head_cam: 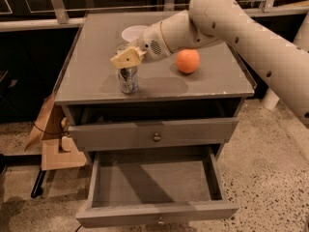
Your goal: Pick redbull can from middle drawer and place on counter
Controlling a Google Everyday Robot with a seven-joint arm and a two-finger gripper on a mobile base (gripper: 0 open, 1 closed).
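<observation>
The redbull can [128,80] stands upright on the counter [203,83], near its front left. My gripper [127,59] sits right on top of the can and hides its top; the arm reaches in from the upper right. The middle drawer [157,210] is pulled wide out at the bottom of the cabinet, and its inside shows nothing in it.
An orange [188,61] lies on the counter to the right of the can. A white bowl [132,33] sits behind the gripper. The upper knobbed drawer [157,137] is nearly shut. Cardboard boxes [53,144] stand on the floor to the left of the cabinet.
</observation>
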